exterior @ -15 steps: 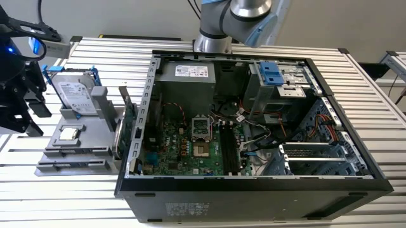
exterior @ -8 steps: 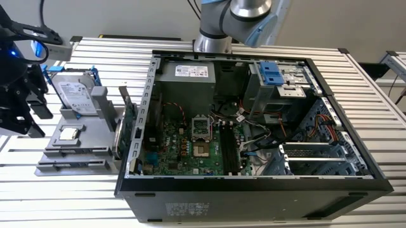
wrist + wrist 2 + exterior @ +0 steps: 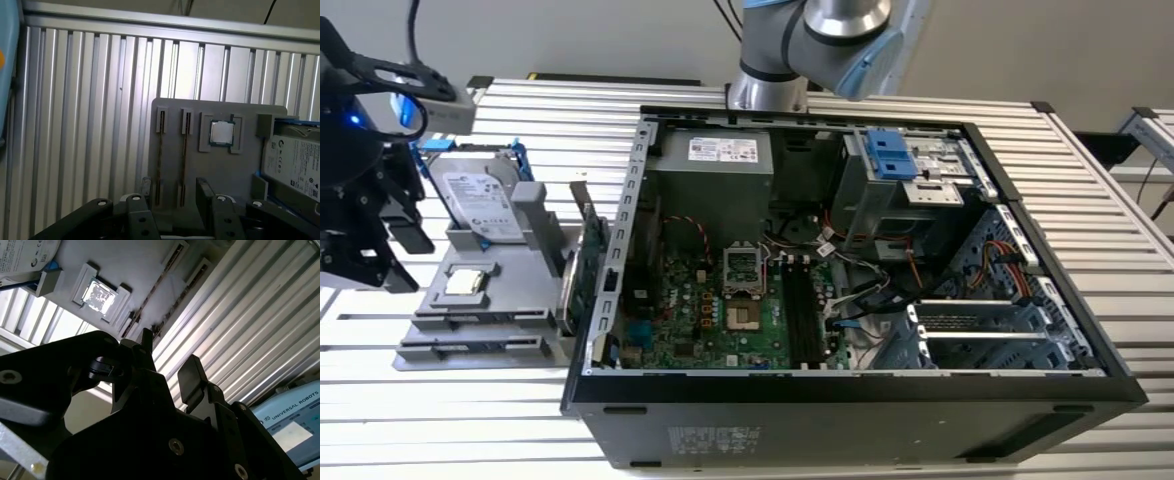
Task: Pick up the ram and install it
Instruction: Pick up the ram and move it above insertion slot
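Observation:
Two thin ram sticks stand edge-on in slots of a grey holder (image 3: 220,170); one ram stick (image 3: 160,165) is beside the other (image 3: 184,165). In the first wrist view my gripper (image 3: 174,192) is open, hovering above the holder's near end, with both sticks lying in line between its fingers (image 3: 202,189). Nothing is held. In the second wrist view the gripper (image 3: 169,357) shows the same open gap. In the exterior view the gripper (image 3: 387,250) hangs at the far left over the holder (image 3: 487,300). The open computer case (image 3: 854,385) has black memory slots (image 3: 803,310) on its board.
The holder also carries a processor chip (image 3: 221,133) and a silver hard drive (image 3: 295,165) with blue brackets. A green circuit card (image 3: 590,255) stands between holder and case. The slatted metal table (image 3: 90,125) lies all around. The arm's base (image 3: 767,95) stands behind the case.

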Motion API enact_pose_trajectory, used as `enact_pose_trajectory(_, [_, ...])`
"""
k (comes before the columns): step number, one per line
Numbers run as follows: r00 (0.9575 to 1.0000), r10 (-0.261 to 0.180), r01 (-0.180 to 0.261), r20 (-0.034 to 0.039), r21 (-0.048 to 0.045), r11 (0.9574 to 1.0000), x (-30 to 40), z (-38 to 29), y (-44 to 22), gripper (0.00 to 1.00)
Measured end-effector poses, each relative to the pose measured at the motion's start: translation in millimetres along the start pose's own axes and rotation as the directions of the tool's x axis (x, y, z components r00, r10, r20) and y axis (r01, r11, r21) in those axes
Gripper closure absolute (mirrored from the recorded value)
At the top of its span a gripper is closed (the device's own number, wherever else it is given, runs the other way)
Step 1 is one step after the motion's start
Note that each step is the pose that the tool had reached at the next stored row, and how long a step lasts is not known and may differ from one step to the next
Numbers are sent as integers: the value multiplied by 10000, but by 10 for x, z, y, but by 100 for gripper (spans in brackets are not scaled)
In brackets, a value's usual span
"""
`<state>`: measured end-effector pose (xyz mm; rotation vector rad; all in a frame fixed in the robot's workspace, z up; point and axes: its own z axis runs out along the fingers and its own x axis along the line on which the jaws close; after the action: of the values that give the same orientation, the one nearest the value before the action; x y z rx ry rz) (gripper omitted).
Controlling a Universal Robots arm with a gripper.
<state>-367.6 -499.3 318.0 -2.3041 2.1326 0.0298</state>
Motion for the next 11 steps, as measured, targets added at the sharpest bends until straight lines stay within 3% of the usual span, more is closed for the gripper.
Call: enact_pose_trajectory(11, [10000,0,0,-38,-3,10000,-2,87,-1,0])
